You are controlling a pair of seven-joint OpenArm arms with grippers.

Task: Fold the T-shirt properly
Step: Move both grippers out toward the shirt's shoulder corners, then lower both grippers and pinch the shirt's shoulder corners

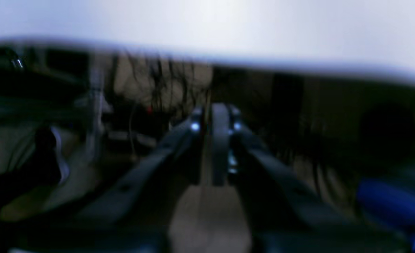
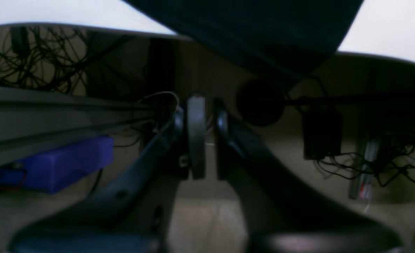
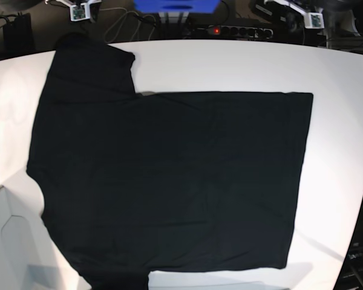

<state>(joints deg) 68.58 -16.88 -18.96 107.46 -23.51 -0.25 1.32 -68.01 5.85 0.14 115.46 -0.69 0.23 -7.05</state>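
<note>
The black T-shirt (image 3: 169, 181) lies spread flat on the white table (image 3: 339, 78), plain side up. One sleeve (image 3: 91, 66) reaches toward the far left corner, and its edge (image 2: 249, 31) hangs over the table rim in the right wrist view. My right gripper (image 2: 209, 112) is beyond the far edge at top left (image 3: 78, 9), with a narrow gap between its fingers and nothing in them. At top right (image 3: 302, 13), my left gripper (image 1: 211, 116) also sits off the table, blurred, slightly open and empty.
A blue box (image 3: 175, 5) and a power strip (image 3: 230, 30) lie behind the far table edge among tangled cables (image 2: 28, 56). A white panel (image 3: 6, 241) sits at the near left corner. An aluminium rail (image 2: 52, 105) runs beside the right gripper.
</note>
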